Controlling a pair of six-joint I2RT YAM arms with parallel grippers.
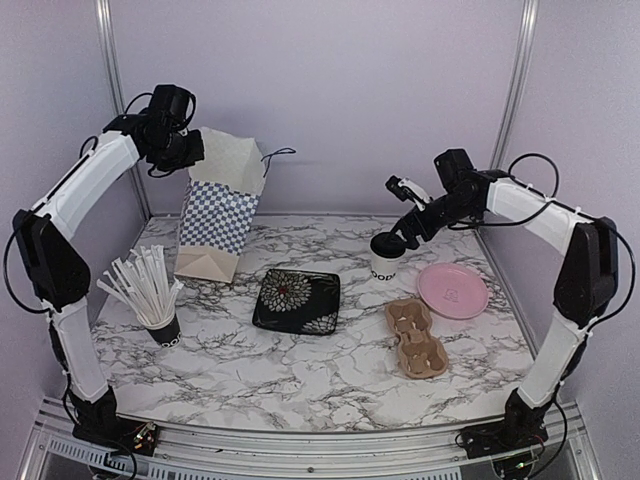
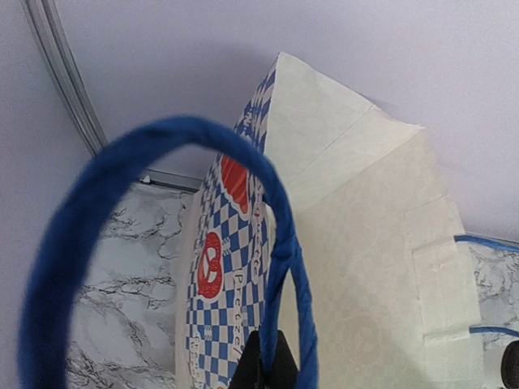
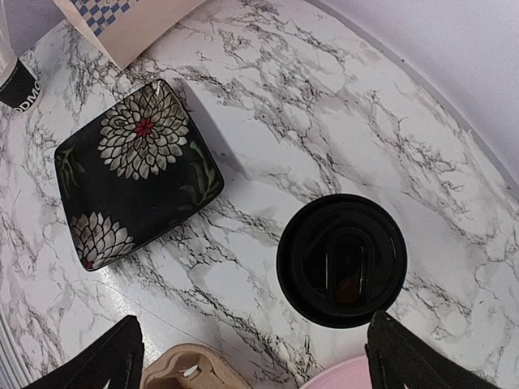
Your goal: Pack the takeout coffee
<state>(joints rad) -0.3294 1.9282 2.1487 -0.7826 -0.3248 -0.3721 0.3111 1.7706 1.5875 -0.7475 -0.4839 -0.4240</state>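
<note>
Top: takeout coffee (image 1: 384, 260) upright on counter (image 1: 300, 375), near pink plate (image 1: 452, 291); right claw (image 1: 402, 236) hovering over its lid (image 1: 384, 243). Left wrist: left claw (image 2: 263, 366) pinched shut on blue handle (image 2: 162, 134) of checkered paper bag (image 2: 365, 267). Right wrist: right claw spread wide, empty, lid below.

Desk (image 1: 300, 380): white marble, grey-black veins. Bag (image 1: 218, 215): blue-white check with red ovals, cream inside, blue handle (image 2: 81, 186). Square plate (image 1: 296, 301): black, white flowers, one red centre. Coffee cup (image 1: 384, 262): white, black lettering, black lid (image 3: 341, 259). Round plate (image 1: 453, 291): pink. Carrier (image 1: 416, 338): brown. Short cup (image 1: 162, 328): black, with white straws (image 1: 140, 280). My arms (image 1: 90, 190): white with black joints.
</note>
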